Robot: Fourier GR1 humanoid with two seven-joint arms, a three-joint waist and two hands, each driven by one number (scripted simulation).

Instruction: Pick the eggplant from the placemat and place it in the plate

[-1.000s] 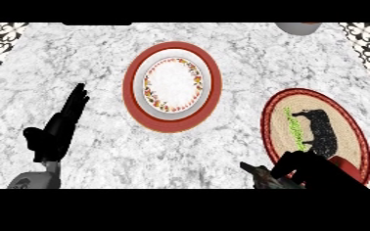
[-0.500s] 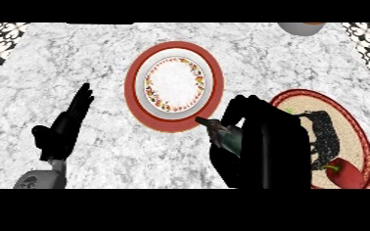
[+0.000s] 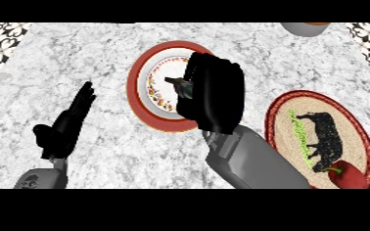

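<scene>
Over the plate (image 3: 142, 96), right hand (image 3: 213, 90) curls round dark eggplant (image 3: 180, 85)

A white-grey marble counter (image 3: 101, 49) fills most of the view.

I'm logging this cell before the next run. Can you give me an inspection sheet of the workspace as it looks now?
Surface: white marbled counter.
Job's things: eggplant, only its tip showing, held over the plate; placemat at right, cow print on it.
Clutter: red pepper on the placemat's lower edge; grey bowl at the top.
Hands: right hand curled round the eggplant; left hand open, resting at lower left.
Cables: nothing seen.
Surroundings: patterned corners at the top.
</scene>
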